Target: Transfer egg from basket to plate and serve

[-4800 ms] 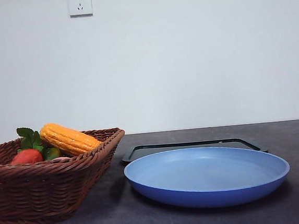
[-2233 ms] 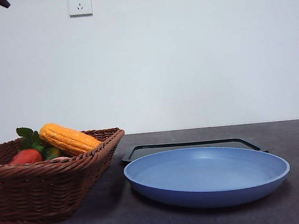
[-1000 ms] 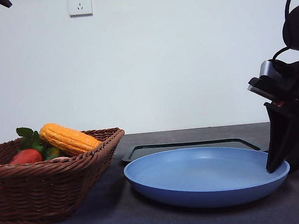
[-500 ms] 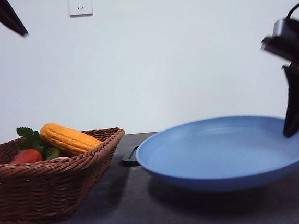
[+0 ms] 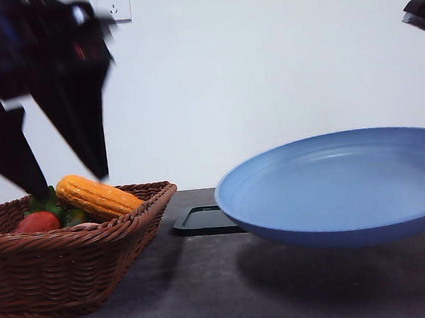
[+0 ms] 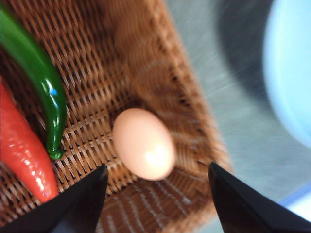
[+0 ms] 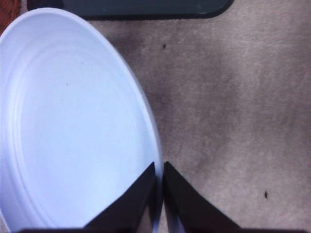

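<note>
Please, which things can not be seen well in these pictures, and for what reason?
- Left gripper, front view: motion blur smears it.
- Egg, left wrist view: soft blur, so no fine surface detail.
- Plate, front view: its right part is cut by the picture's edge.
- Black tray, front view: mostly hidden behind the lifted plate.
- Right gripper, right wrist view: pinched on the plate's rim.

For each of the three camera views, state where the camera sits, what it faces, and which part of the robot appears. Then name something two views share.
Front view: low at table height, facing the wall; blurred left gripper above the basket, right arm at the edge, plate held off the table.
Left wrist view: on the left arm, looking down into the basket at the egg, between open jaws.
Right wrist view: on the right arm, looking down; right gripper shut on the plate's rim.
Shared: plate and black tray show in front and right wrist views.
</note>
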Robot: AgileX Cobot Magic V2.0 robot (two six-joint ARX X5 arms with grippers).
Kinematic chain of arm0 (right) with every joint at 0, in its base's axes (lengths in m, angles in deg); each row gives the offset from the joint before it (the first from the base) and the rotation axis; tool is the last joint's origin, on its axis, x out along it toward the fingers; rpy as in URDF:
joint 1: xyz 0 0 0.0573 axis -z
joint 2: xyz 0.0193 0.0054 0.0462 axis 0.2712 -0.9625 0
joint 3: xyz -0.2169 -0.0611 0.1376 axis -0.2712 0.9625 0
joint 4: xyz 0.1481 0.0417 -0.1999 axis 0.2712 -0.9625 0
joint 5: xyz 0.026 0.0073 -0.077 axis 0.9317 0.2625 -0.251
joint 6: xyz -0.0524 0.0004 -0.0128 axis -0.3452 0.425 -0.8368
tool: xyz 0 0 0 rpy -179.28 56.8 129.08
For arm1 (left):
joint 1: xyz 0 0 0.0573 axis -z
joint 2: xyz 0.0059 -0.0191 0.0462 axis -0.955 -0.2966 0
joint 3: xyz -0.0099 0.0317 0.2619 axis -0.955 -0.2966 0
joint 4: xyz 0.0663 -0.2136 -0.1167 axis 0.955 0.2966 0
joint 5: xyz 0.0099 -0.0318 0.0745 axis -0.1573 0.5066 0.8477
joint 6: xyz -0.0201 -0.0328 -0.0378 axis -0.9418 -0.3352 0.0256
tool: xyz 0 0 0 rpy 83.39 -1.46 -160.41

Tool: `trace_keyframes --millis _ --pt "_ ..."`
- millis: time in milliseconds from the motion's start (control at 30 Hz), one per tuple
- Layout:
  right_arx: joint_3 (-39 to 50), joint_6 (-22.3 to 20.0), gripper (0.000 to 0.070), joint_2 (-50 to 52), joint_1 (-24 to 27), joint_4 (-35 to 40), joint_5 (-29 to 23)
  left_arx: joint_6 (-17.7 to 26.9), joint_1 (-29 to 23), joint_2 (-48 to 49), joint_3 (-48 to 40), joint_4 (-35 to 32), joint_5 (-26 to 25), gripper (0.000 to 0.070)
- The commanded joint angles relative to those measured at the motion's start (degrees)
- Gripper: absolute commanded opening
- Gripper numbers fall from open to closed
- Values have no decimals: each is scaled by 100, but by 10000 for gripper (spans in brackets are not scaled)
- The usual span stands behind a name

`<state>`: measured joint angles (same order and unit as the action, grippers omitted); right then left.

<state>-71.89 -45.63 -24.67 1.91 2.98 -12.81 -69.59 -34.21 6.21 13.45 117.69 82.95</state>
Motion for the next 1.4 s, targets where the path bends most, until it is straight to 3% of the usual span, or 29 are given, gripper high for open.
trace_keyframes --millis 0,200,767,967,1133,1367 --pt "-81 -51 0 7 -13 38 16 -54 74 -234 130 -103 56 426" --pt "-81 -52 0 81 -13 -28 15 -65 123 -671 130 -411 111 426" --pt "-81 -68 0 83 -13 -71 15 -38 120 -1303 130 -361 467 419" --pt "-81 -68 0 83 -13 -71 17 1 120 -1339 130 -363 515 319" --pt "-81 -68 0 83 -13 -71 17 -1 116 -1337 130 -356 651 300" --pt "-81 -68 0 83 -13 -71 17 6 116 -1335 130 -358 753 218"
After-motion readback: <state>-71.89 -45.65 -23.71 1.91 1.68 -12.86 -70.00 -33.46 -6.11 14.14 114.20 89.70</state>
